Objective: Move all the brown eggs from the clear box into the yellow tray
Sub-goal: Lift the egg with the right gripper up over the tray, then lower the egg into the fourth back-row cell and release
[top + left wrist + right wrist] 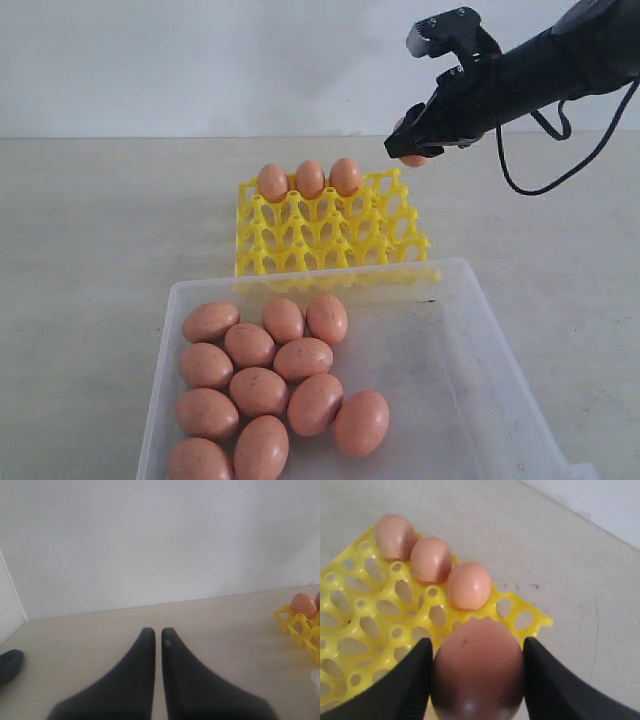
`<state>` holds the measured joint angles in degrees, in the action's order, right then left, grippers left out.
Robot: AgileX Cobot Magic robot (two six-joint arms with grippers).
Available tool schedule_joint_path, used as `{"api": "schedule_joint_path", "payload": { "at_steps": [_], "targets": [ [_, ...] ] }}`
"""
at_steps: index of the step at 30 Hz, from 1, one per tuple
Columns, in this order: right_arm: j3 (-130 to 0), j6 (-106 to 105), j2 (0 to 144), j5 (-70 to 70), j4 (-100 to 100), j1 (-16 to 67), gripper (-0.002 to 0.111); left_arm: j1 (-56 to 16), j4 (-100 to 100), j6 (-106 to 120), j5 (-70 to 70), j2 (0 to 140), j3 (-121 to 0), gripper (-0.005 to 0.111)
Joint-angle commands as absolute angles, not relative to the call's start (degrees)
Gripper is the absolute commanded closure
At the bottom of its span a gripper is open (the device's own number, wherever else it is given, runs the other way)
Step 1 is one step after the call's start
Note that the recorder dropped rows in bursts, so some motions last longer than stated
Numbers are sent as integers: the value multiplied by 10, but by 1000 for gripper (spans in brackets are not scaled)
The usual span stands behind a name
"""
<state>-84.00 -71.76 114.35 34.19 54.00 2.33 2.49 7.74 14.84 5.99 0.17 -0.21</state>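
Observation:
The yellow tray (330, 235) lies beyond the clear box (460, 350), with three brown eggs (310, 179) in its far row. Several more brown eggs (258, 390) lie in the left half of the box. My right gripper (413, 150) hangs above the tray's far right corner, shut on one brown egg (477, 667). In the right wrist view that egg fills the space between both fingers (410, 685), above the tray (350, 635) and its three eggs (468, 585). My left gripper (158, 632) hangs high over the bare table, shut and holding nothing; it does not show in the exterior view.
The tray's far left corner with an egg (303, 605) shows at the edge of the left wrist view. A dark object (9, 664) lies on the table near the wall corner. A black cable (540, 150) hangs from the right arm. A pale wall stands behind the table.

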Motion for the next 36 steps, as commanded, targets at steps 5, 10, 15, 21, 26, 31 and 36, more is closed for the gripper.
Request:
{"api": "schedule_joint_path", "payload": {
  "at_steps": [5, 10, 15, 21, 26, 31, 36],
  "targets": [
    [-847, -969, 1167, 379, 919, -11, 108, 21, 79, 150, 58, 0, 0, 103],
    [-847, -1051, 1239, 524, 999, -17, 108, 21, 79, 150, 59, 0, 0, 103],
    [-847, -1140, 1281, 473, 999, -17, 108, 21, 79, 150, 59, 0, 0, 103],
    [-847, -1176, 1283, 381, 999, -17, 108, 21, 79, 150, 58, 0, 0, 103],
    [-847, -1201, 1287, 381, 999, -15, 108, 21, 79, 150, 58, 0, 0, 103],
    [-849, -1221, 1287, 370, 999, -8, 108, 21, 79, 150, 58, 0, 0, 103],
    [-894, -1218, 1310, 331, 999, 6, 108, 21, 79, 150, 59, 0, 0, 103]
  ]
}}
